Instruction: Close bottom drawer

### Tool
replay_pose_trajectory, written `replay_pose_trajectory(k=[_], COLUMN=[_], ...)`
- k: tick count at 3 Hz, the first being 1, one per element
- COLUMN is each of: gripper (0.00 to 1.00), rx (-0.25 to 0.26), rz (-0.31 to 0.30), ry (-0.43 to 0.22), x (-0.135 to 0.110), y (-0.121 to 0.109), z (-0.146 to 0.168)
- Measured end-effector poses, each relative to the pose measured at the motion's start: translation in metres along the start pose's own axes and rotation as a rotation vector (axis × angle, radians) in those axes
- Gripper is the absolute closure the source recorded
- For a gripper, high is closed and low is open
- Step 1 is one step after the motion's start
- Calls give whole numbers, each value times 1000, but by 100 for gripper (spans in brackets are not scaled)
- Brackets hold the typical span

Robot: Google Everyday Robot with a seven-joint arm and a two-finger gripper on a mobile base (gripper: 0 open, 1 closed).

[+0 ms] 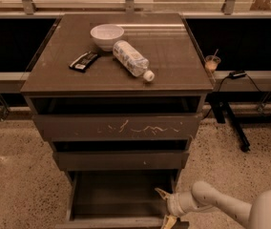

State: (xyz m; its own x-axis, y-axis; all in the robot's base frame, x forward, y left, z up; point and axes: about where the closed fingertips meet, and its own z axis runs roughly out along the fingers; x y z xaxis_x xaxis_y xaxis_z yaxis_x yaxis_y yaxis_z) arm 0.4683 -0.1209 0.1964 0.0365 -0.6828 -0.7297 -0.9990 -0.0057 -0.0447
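The bottom drawer [119, 194] is the narrowest of three dark drawers and is pulled far out, its shallow box open at the bottom of the view. Its front edge [111, 222] runs along the frame's bottom. My gripper [165, 207] is at the drawer's right front corner, with one yellow-tipped finger [161, 192] inside the box and the other [169, 221] outside the front. The fingers are spread apart. My white arm [221, 206] comes in from the lower right.
The middle drawer [121, 160] and scratched top drawer [119, 126] stand slightly open. On the cabinet top [173, 66] are a white bowl [107, 35], a lying plastic bottle [131, 59] and a dark packet [83, 61]. A desk leg [231, 123] stands right.
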Motion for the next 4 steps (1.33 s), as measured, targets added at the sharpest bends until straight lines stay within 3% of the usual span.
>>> replay_pose_trajectory(k=[1, 3, 4], gripper=[0, 42, 73], rx=[0, 0, 0], rz=[0, 0, 0], ry=[0, 0, 0], x=[0, 0, 0], y=[0, 0, 0], z=[0, 0, 0])
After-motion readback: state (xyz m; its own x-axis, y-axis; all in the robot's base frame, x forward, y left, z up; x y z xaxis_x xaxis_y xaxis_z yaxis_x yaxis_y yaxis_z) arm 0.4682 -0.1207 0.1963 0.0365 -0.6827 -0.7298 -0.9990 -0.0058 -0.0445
